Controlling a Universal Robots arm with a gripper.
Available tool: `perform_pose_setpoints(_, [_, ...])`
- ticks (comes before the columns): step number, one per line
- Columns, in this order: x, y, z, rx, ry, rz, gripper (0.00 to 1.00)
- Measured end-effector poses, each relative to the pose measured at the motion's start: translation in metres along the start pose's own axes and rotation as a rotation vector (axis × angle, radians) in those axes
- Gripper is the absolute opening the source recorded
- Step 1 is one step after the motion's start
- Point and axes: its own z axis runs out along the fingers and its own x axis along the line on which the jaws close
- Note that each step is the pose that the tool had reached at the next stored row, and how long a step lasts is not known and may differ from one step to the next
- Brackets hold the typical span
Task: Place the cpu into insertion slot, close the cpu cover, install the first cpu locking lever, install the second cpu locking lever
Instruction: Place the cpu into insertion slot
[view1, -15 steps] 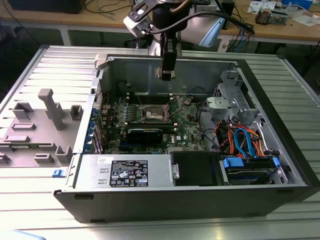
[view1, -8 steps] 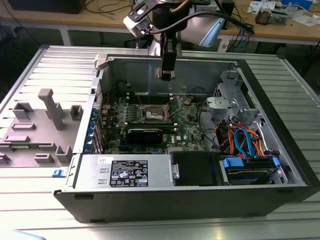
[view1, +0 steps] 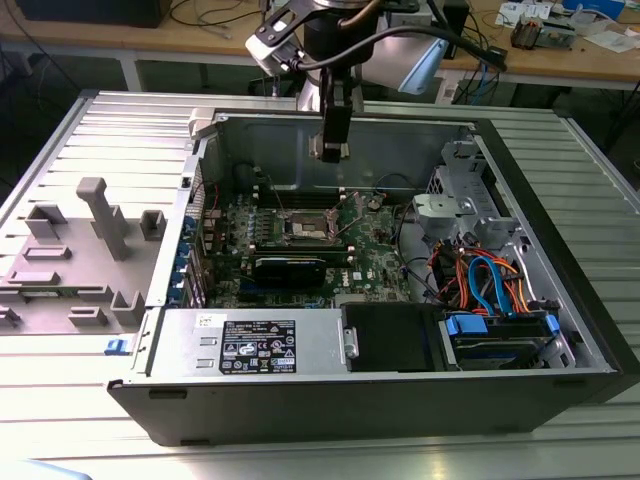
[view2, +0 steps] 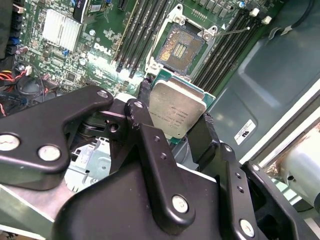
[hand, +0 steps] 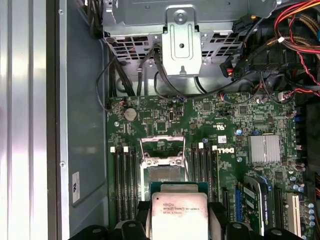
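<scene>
Judged as step one of four: placing the cpu. Nothing seated yet.

Holding the cpu (view2: 176, 107) in the gripper (view2: 175, 116), with fingers (view2: 207, 131) spread wide at two opposite edges. Silvery top turned toward both wrist cameras, green rim showing round it.

Carried above the insertion slot (hand: 164, 173) and well apart from it, not touching. In both wrist views, sits off-centre from the slot, toward the side away from the raised cover.

Found the slot bare, dark contact field exposed inside its silver rim. Noted the cpu cover (hand: 162, 160) swung up open at the far edge of the slot from the chip. Noted a thin silver rod (view2: 234, 32) just beside the slot, probably one locking lever, unlatched. Noted long black memory slots (view2: 145, 30) flanking the slot on two sides.

Next move, by judgement, calls for:
- centring the chip over the slot
- squaring its edges to the rim
- matching the corner orientation
- coming down level
- no sliding across the contacts, no tilt on release

Hidden or unclear:
- Cannot see the tan underside of the chip.
- Cannot make out any corner mark or notch on chip or slot.
- Cannot identify the second lever with confidence.
- Cannot gauge height over the slot from the wrist views. Placed well above it on the exterior view alone, where the slot (view1: 305, 230) shows small.
- Near edge of the chip cut off in the first wrist view.
- Finger ends partly masked by the chip in the second wrist view.
</scene>
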Motion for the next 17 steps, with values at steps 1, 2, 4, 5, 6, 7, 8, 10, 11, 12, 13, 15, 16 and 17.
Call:
perform_pose_setpoints(1, [0.0, 0.0, 0.0005, 0.0, 0.0, 0.0, 0.55])
perform_pose_setpoints(2, [0.0, 0.0, 0.0006, 0.0, -0.0001, 0.0, 0.55])
perform_pose_setpoints(4, [0.0002, -0.0005, 0.0101, 0.0, 0.0, 0.0, 0.55])
perform_pose_setpoints(5, [0.0002, -0.0006, 0.0103, 0.0, 0.0, 0.0, 0.55])
perform_pose_setpoints(6, [0.0002, -0.0006, 0.0104, 0.0001, 0.0, 0.0, 0.55])
perform_pose_setpoints(7, [0.0002, -0.0006, 0.0107, 0.0, 0.0, 0.0, 0.55])
perform_pose_setpoints(8, [0.0002, -0.0006, 0.0107, 0.0001, -0.0001, 0.0, 0.55])
perform_pose_setpoints(10, [0.0002, -0.0008, 0.014, 0.0, -0.0001, 0.0, 0.55])
perform_pose_setpoints(11, [0.0003, -0.0008, 0.0142, 0.0, 0.0, 0.0, 0.55])
perform_pose_setpoints(12, [0.0003, -0.0008, 0.0142, 0.0, 0.0, 0.0, 0.55])
perform_pose_setpoints(13, [0.0003, -0.0008, 0.0144, 0.0, 0.0, 0.0, 0.55])
perform_pose_setpoints(15, [0.0003, -0.0008, 0.0149, 0.0, 0.0, 0.0, 0.55])
perform_pose_setpoints(16, [0.0003, -0.0008, 0.0152, 0.0, -0.0001, 0.0, 0.55])
perform_pose_setpoints(17, [0.0003, -0.0008, 0.0154, 0.0, 0.0, 0.0, 0.55])
